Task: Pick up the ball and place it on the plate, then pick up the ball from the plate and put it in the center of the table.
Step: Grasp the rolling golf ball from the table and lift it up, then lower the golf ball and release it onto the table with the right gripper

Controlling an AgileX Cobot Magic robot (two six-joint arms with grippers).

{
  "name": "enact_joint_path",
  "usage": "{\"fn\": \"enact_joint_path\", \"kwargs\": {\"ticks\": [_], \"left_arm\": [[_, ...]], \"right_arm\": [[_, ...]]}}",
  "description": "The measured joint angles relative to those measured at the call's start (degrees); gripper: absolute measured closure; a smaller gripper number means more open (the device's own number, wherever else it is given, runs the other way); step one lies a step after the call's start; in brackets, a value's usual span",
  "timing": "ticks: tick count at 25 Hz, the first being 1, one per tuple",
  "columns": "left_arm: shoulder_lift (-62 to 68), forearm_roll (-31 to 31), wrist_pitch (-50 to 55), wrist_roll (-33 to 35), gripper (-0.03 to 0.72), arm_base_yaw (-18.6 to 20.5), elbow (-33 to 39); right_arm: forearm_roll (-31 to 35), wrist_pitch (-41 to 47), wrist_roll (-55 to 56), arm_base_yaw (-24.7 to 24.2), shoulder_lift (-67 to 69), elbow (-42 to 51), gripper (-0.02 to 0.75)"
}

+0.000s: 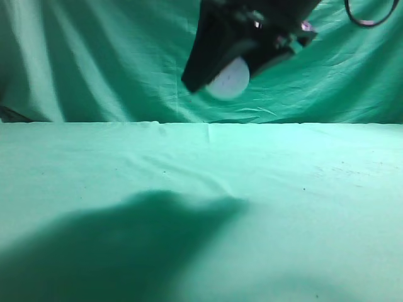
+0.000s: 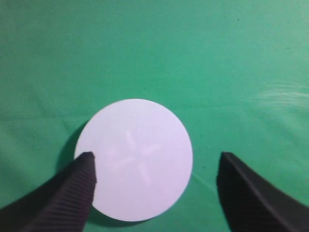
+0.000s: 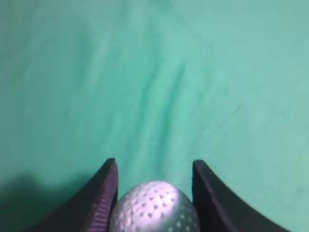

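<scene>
Nearest the exterior camera lies the green cloth-covered table [image 1: 302, 207], its fabric creased in shallow folds, with a broad dark shadow [image 1: 126, 251] spread over its near left part. Farther back the table ends in a straight edge, and behind it hangs a wrinkled green cloth backdrop [image 1: 94, 63].

High above the table, against that backdrop, the black right gripper [image 1: 230, 75] hangs tilted, and the small white dimpled ball [image 1: 228, 79] sits between its jaws, well clear of the table. A loop of black cable [image 1: 368, 19] shows at the upper right corner.

From the right wrist view, the right gripper [image 3: 154, 193] has its two black ribbed fingers [image 3: 104, 198] pressed against either side of the white dimpled ball [image 3: 154, 208], so the jaws are clamped on it. Beyond the ball only green cloth [image 3: 159, 72] shows, blurred and lightly creased.

From the left wrist view, the left gripper [image 2: 157, 186] has its jaws spread wide apart with nothing between them. Its black ribbed left finger [image 2: 72, 193] overlaps the lower left rim of the round white flat plate [image 2: 137, 157] in the picture; whether it touches the plate cannot be told. The plate lies flat on the green cloth and carries a faint cross-shaped mark at its middle. The other finger [image 2: 251, 198] stands off to the plate's right, apart from it.
</scene>
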Motion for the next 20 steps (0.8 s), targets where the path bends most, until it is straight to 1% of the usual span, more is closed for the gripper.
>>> {"fn": "enact_joint_path", "kwargs": {"ticks": [1, 2, 5, 6, 7, 8, 11, 14, 17, 20], "left_arm": [[-0.1, -0.4, 0.6, 0.3, 0.262, 0.0, 0.0], [-0.1, -1.2, 1.0, 0.6, 0.328, 0.0, 0.0], [-1.4, -3.1, 2.6, 2.5, 0.568, 0.0, 0.0], [-2.1, -3.3, 3.0, 3.2, 0.617, 0.0, 0.0], [-2.9, -3.9, 3.5, 3.7, 0.643, 0.0, 0.0], [-3.5, -4.3, 3.9, 3.9, 0.688, 0.0, 0.0], [-6.4, -5.8, 5.7, 4.0, 0.688, -0.1, 0.0], [-10.3, -5.5, 7.2, 4.0, 0.688, -2.8, 0.1], [-12.7, -3.0, 8.1, 2.2, 0.688, -9.0, 0.4], [-13.7, 3.4, 8.5, -4.1, 0.688, -16.1, 0.6]], "right_arm": [[0.0, 0.5, 0.2, -0.5, -0.5, -0.5, 0.416], [-0.1, 0.9, 0.2, -1.0, -0.9, -1.2, 0.416], [-1.0, 1.1, 0.5, -1.9, -1.0, -3.0, 0.416], [-2.0, 1.0, 0.5, -1.9, -1.0, -3.5, 0.416], [-2.4, 1.0, 0.5, -1.9, -1.0, -3.9, 0.416], [-2.9, 0.9, 0.5, -1.9, -1.0, -4.2, 0.416], [-3.3, -0.4, 0.5, -1.9, -1.0, -4.6, 0.416], [-3.5, -1.1, 0.5, -2.0, -0.3, -4.8, 0.416], [-3.5, -3.0, 0.4, -2.0, 1.6, -4.9, 0.416], [-3.5, -5.7, 0.3, -2.0, 4.1, -5.0, 0.416]]}}
